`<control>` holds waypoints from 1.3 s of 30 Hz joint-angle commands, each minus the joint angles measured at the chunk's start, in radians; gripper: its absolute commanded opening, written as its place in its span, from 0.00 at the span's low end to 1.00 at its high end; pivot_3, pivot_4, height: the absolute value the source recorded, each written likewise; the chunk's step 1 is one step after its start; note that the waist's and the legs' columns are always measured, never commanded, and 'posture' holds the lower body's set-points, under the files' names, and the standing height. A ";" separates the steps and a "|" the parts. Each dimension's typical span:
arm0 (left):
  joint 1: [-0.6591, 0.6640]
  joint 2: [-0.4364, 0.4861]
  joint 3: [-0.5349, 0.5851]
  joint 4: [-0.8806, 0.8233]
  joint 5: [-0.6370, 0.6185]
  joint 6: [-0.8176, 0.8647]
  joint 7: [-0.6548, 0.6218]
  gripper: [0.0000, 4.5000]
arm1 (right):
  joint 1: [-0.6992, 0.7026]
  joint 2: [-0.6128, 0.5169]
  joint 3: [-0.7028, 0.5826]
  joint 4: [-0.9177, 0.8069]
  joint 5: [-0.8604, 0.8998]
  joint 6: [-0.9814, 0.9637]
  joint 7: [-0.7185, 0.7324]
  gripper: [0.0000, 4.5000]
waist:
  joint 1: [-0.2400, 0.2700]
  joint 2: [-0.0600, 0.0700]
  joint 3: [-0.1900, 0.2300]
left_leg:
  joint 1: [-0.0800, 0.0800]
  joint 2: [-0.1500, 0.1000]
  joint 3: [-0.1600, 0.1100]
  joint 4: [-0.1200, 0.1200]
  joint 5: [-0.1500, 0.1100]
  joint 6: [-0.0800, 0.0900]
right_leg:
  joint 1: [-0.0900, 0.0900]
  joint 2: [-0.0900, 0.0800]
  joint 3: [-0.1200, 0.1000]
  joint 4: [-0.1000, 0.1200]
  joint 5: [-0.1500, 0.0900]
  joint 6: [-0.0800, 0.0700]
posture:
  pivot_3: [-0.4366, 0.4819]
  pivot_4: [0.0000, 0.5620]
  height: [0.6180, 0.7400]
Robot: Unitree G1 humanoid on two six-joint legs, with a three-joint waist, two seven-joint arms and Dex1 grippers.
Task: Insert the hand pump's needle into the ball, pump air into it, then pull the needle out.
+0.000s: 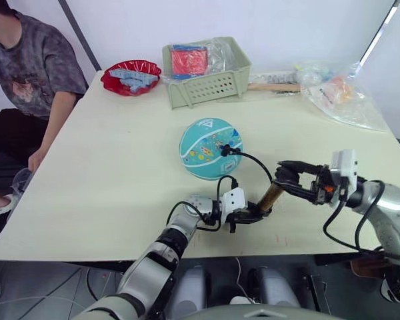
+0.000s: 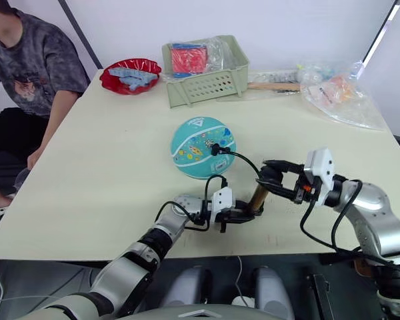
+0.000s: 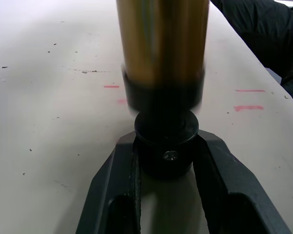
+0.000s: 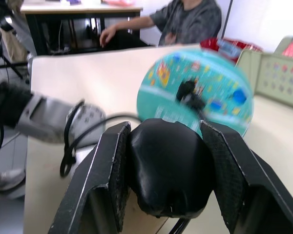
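Here, a small teal-turquoise ball (image 1: pixel 211 148), marked with white seam lines, a white triangle logo near its top and colourful cartoon prints, is seen resting near the middle of the pale cream desk (image 1: pixel 107 180). A small black fitting carrying the needle (image 1: pixel 225 150) is seated against the ball's near-right face, and a thin black hose (image 1: pixel 257 161) is run in an arc from it down to the short bronze-gold metal hand pump (image 1: pixel 271 197), which is held tilted just above the desk in front of the ball.

The pump's lower black end cap is gripped by the left tool (image 3: pixel 167 161), whose two black fingers are closed against its sides. The rounded black handle at the upper end is clasped by the right tool (image 4: pixel 167 170), its fingers pressed against both sides of the handle.

At the far edge of the desk a pale green perforated plastic basket (image 1: pixel 210 87) is placed, with a red glossy dish (image 1: pixel 131 77) beside it and clear plastic bags (image 1: pixel 337 93) well apart to the right. A seated person in a grey patterned shirt (image 1: pixel 27 67) is seen at the desk's left side.
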 commanded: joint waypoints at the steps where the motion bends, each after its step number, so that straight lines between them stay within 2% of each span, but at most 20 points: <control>1: 0.038 0.037 -0.010 0.030 0.029 0.045 -0.018 0.24 | 0.036 -0.007 0.033 0.038 -0.066 -0.009 0.002 0.39 | -0.001 0.000 0.000 | 0.000 0.000 0.000 0.000 0.000 0.000 | 0.000 0.001 0.001 0.000 0.000 0.000 | 0.48 0.27 0.98; 5: 0.041 0.039 -0.010 0.020 0.029 0.052 -0.016 0.24 | 0.017 -0.015 0.005 0.011 -0.018 0.010 0.006 0.39 | 0.000 -0.001 0.000 | 0.000 0.001 0.000 0.000 0.000 0.000 | 0.000 0.001 0.001 0.000 0.000 -0.001 | 0.48 0.27 0.98; 17: 0.042 0.040 -0.011 0.014 0.029 0.057 -0.019 0.24 | -0.237 -0.153 -0.200 -0.041 0.272 0.258 0.015 0.39 | 0.004 0.002 0.011 | -0.007 0.000 0.002 0.000 0.000 0.000 | -0.007 0.001 0.003 0.001 0.001 -0.002 | 0.48 0.27 0.98; 28: 0.036 0.035 -0.013 0.026 0.033 0.053 -0.016 0.24 | -0.396 -0.267 -0.295 0.000 0.380 0.389 0.021 0.39 | 0.004 0.003 0.012 | -0.007 0.000 0.003 0.000 0.000 0.000 | -0.008 0.000 0.004 0.001 0.001 -0.002 | 0.48 0.27 0.98; 35: 0.039 0.034 -0.016 0.031 0.036 0.049 -0.014 0.24 | -0.393 -0.257 -0.302 -0.009 0.384 0.394 0.015 0.39 | 0.003 0.003 0.012 | -0.006 0.000 0.003 0.000 0.000 0.000 | -0.007 0.000 0.004 0.001 0.001 -0.002 | 0.48 0.27 0.98; 39: 0.040 0.035 -0.017 0.031 0.037 0.048 -0.013 0.24 | -0.301 -0.256 -0.264 -0.014 0.320 0.365 0.048 0.39 | 0.004 0.003 0.012 | -0.006 0.000 0.003 0.000 0.000 0.000 | -0.007 0.001 0.004 0.002 0.001 -0.002 | 0.48 0.27 0.98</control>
